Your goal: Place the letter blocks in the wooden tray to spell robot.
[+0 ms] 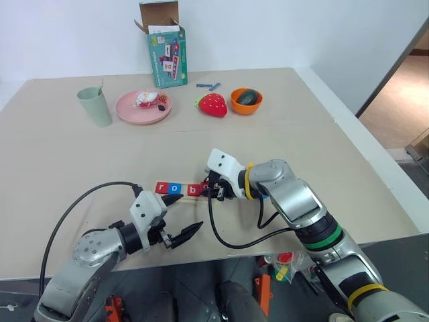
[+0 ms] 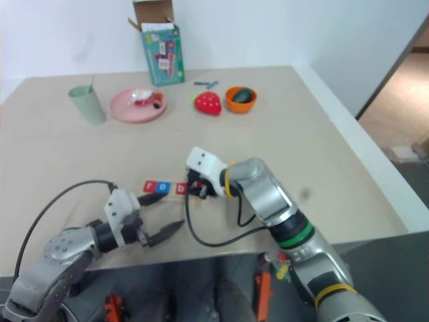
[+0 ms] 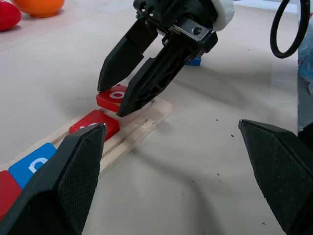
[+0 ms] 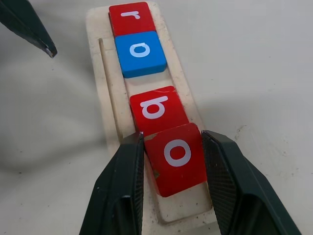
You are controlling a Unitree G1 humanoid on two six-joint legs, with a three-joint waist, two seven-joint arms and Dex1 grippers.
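The wooden tray lies near the table's front edge. In its groove sit a red r block, a blue o block and a red b block. My right gripper is shut on a red o block, holding it slightly askew over the tray right after the b. The left wrist view shows another blue block on the table behind that gripper. My left gripper hovers open and empty just in front of the tray's r end.
At the back of the table stand a green cup, a pink plate, a toy strawberry, an orange bowl, an open box and thin blue sticks. Black cables loop beside both arms.
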